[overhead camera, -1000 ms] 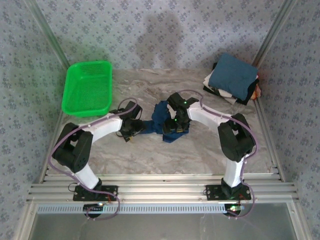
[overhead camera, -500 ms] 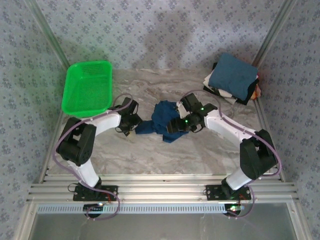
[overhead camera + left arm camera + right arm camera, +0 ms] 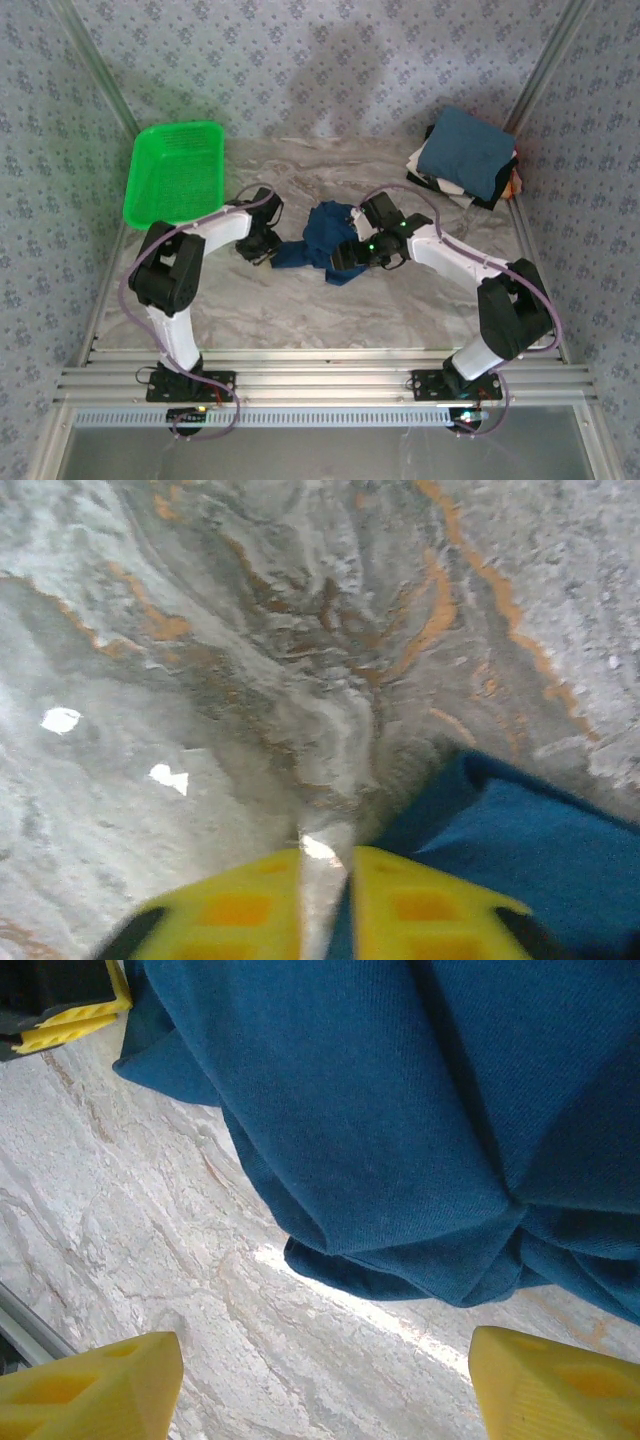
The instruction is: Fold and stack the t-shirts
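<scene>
- Top external view: a bright green basket of plastic mesh sits at the far left, a shallow rectangle with rounded corners, its mesh floor in plain sight.
- The table has a grey marbled top with wavy veins. Close up in the left wrist view the veins run orange-brown, with a few bright glints.
- A stack of folded shirts rests in the far right corner. The top one is teal-blue, smooth and squarish, with white, black and orange-red edges peeping out beneath it.
- The navy shirt lies crumpled in a heap at the middle of the table, between the two grippers and well apart from both basket and stack. One flap trails out to the left.
- In the right wrist view its cloth is matte and finely woven, a lighter blue up close, with deep folds gathering into a pucker on the right.
- The left gripper has its yellow fingers clenched almost together on the edge of that left flap, a sliver of blue cloth between them.
- The right gripper is released, its yellow fingers spread wide and well above the marble, just beside the heap's edge and grasping nothing.
</scene>
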